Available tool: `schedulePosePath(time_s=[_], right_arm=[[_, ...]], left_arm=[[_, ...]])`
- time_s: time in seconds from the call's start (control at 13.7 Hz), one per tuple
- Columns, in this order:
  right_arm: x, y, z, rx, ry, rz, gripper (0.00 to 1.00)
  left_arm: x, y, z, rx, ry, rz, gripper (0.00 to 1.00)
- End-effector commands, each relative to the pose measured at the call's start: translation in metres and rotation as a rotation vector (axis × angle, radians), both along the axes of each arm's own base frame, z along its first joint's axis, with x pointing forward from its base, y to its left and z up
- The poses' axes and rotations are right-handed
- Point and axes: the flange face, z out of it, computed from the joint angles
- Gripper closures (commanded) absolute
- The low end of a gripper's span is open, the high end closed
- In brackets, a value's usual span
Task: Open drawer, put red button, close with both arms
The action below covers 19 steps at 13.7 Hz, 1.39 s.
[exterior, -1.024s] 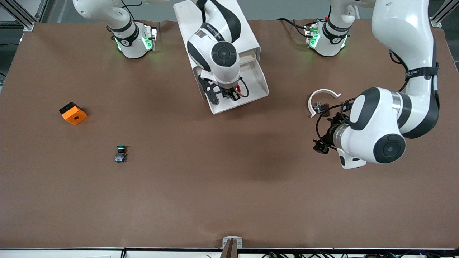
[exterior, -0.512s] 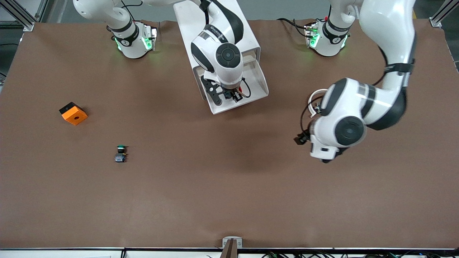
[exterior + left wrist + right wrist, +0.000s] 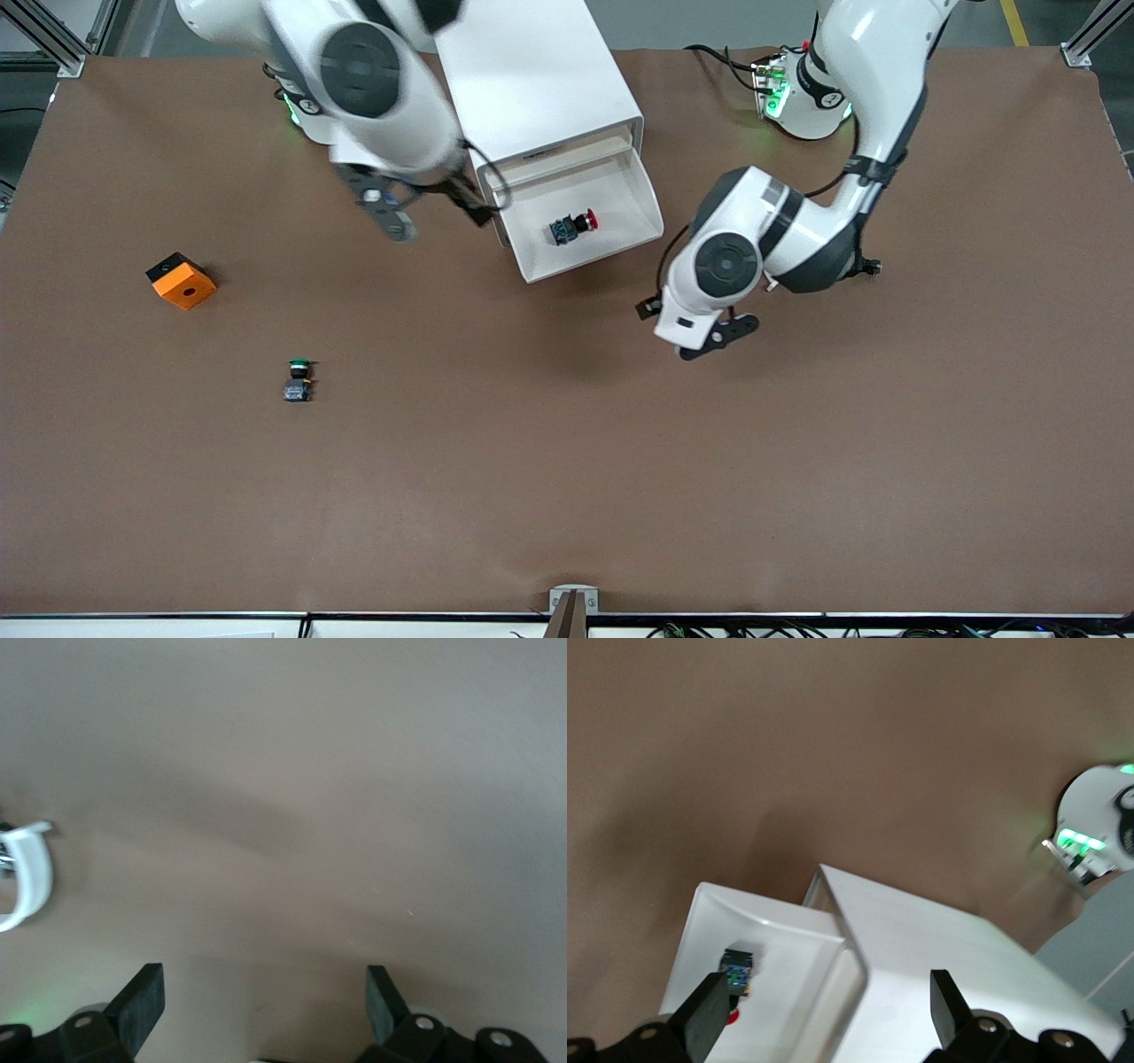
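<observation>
The drawer (image 3: pixel 592 256) stands pulled out of the white cabinet (image 3: pixel 532 71). The red button (image 3: pixel 571 227) lies on its side in the drawer; it also shows in the right wrist view (image 3: pixel 735 973). My right gripper (image 3: pixel 431 206) is open and empty, up in the air over the table beside the drawer, toward the right arm's end; in its own view (image 3: pixel 824 992) it looks down on the drawer's rim (image 3: pixel 762 914). My left gripper (image 3: pixel 684 321) is open and empty over bare table near the drawer's front corner, toward the left arm's end; its own view (image 3: pixel 266 988) shows only table between the fingers.
A green-capped button (image 3: pixel 299 379) lies on its side on the table toward the right arm's end. An orange block (image 3: pixel 181 280) lies farther toward that end. A white C-shaped piece (image 3: pixel 22 873) shows in the left wrist view; the left arm hides it in the front view.
The right gripper let go of the red button in the drawer, rose and swung off toward the right arm's end. The left arm swung from the C-shaped piece toward the drawer's front.
</observation>
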Motion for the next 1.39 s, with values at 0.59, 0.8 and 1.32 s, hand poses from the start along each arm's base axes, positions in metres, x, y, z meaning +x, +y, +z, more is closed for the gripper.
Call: schedulePosePath(time_s=[0.59, 0.8, 1.32], right_arm=[[0.011, -0.298, -0.016, 0.177, -0.173, 0.637, 0.00], [0.011, -0.309, -0.013, 0.123, -0.197, 0.693, 0.00], [-0.001, -0.359, 0.011, 0.133, -0.242, 0.760, 0.00]], left_arm=[[-0.111, -0.115, -0.029, -0.068, 0.120, -0.113, 0.00], [-0.137, -0.130, -0.029, -0.067, 0.149, -0.122, 0.00], [-0.164, -0.143, -0.032, -0.094, 0.227, -0.096, 0.00]])
